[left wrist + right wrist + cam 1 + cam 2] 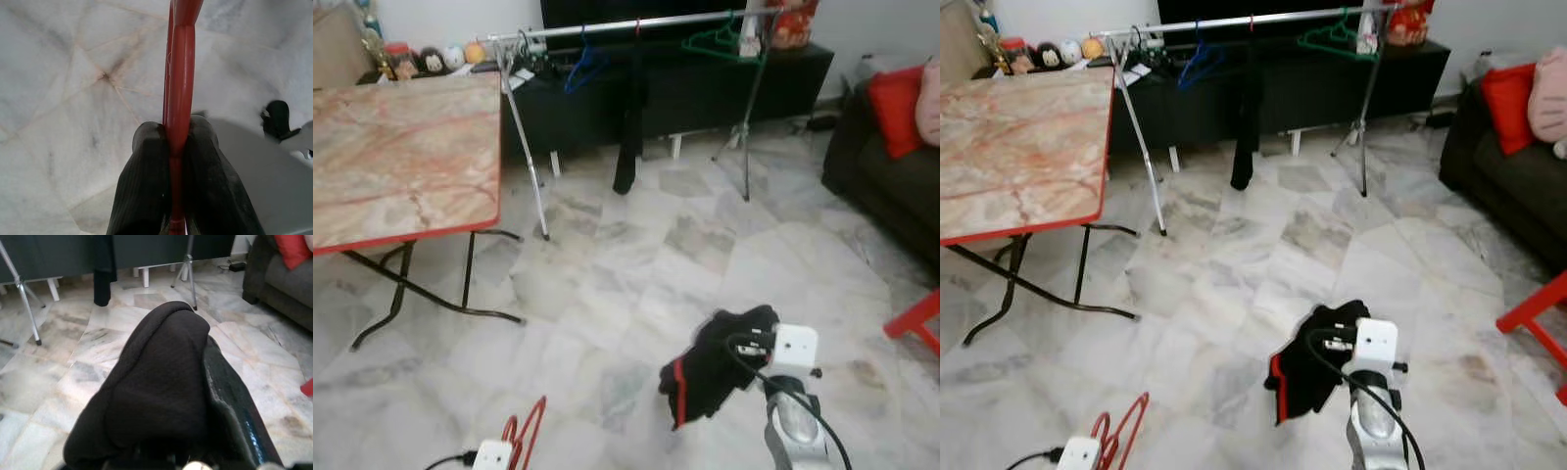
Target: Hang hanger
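You are carrying: your left gripper (178, 147) is pinching the red hanger (524, 429), near left. Your right gripper (744, 345) is seemingly grasping a black garment (710, 372). Next, approach the far rack (626, 23).

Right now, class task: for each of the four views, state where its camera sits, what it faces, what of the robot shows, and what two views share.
Left eye view: head camera, facing forward and down at marble floor, folding table, clothes rack; both arms show.
Right eye view: its stereo twin, same scene.
Left wrist view: looks along the left end effector, shut on the red hanger, floor beyond.
Right wrist view: looks along the right end effector, draped with the black garment, toward the rack.
Shared: the eye views and the right wrist view show the rack.
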You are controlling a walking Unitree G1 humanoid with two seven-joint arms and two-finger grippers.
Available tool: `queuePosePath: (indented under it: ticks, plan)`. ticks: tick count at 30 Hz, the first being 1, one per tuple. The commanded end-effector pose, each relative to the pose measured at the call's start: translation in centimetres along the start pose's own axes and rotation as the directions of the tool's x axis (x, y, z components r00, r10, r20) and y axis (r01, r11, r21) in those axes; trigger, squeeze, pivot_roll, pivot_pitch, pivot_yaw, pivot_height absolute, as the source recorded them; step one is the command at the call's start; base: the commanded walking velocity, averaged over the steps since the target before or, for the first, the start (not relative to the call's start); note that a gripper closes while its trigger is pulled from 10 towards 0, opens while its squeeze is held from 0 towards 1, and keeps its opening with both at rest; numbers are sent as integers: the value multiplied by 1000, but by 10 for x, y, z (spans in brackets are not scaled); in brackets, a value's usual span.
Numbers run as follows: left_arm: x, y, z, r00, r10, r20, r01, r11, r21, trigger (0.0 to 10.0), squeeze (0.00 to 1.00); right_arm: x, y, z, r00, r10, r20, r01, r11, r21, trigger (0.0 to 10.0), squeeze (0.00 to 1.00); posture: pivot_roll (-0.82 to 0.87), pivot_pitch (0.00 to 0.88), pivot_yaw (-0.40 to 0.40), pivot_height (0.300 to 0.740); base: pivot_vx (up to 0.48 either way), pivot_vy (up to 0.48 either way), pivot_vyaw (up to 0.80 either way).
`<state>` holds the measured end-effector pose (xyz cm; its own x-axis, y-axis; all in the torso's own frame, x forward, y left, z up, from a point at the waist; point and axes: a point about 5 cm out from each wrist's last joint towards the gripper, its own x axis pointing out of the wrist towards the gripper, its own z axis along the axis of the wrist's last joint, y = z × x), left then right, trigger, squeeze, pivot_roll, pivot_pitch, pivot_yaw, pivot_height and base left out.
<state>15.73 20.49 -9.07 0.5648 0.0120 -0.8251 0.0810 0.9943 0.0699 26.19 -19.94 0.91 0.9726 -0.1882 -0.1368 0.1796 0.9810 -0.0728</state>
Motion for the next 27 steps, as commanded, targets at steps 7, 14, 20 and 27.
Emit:
queuePosePath:
  ticks: [7,14,20,27]
  plan:
    - [-2,6,-7,999,13,-35,-12,1000,22,10000,0,2,8,2,1000,6,4,-6,1000,8,10000,0,-94,0,15,727,0,363,0]
    - [-3,10,-8,999,17,-41,-16,1000,25,10000,0,5,5,4,1000,-1,3,1,1000,3,10000,0,-90,0,14,727,0,363,0]
    - [-4,16,-10,998,27,-51,-26,999,20,10000,0,7,5,5,1000,0,5,0,1000,2,10000,0,-86,0,13,727,0,365,0]
    - [-5,19,-13,998,33,-59,-32,999,15,10000,0,7,4,4,1000,9,-1,-9,1000,-7,10000,0,-78,0,9,727,0,363,246]
